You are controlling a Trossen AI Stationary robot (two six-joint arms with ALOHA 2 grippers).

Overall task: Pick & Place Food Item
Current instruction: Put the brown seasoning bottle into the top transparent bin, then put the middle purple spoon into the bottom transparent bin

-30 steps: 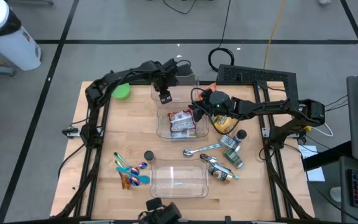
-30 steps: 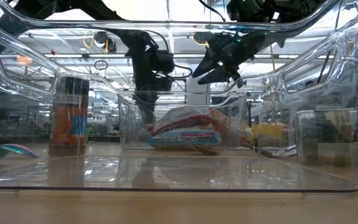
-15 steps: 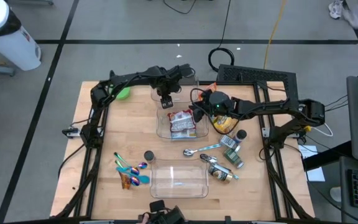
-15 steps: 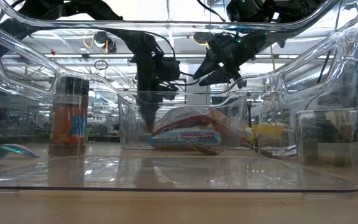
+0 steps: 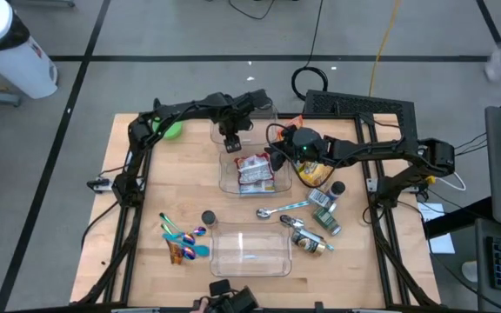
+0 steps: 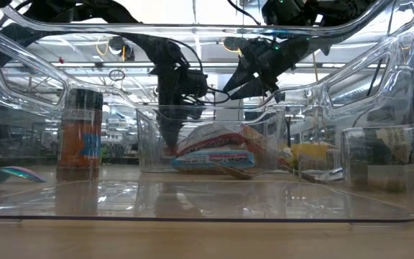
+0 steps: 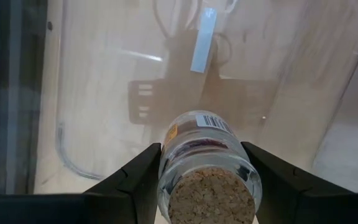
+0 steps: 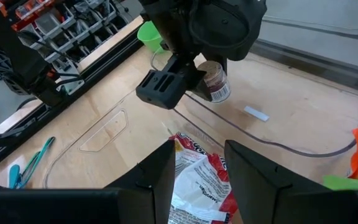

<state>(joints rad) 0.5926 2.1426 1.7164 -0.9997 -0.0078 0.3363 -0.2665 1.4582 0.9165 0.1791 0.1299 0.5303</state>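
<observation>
A: Clamping a cork-stoppered jar (image 7: 207, 146) with the left fingers (image 7: 135, 180), one on each side of the glass.

B: Held where?

A: Above the far clear bin (image 5: 268, 113), close to its near wall, at the back of the worktop (image 5: 146, 200). Seen from the right wrist as well, label outward.

B: And the right fingers (image 8: 157, 174)?

A: Spread apart, gripping nothing. Hovering over the middle bin (image 5: 226, 180), just beside the left arm's end.

B: Anything in that bin?

A: A red-and-white packet (image 5: 255, 171), lying flat, directly under the gap between the right fingers. Not touched.

B: Elsewhere?

A: A third clear bin (image 5: 250, 252) at the near edge, a green cup (image 5: 171, 128) at the far left, a spoon (image 5: 281, 209) right of centre.
</observation>
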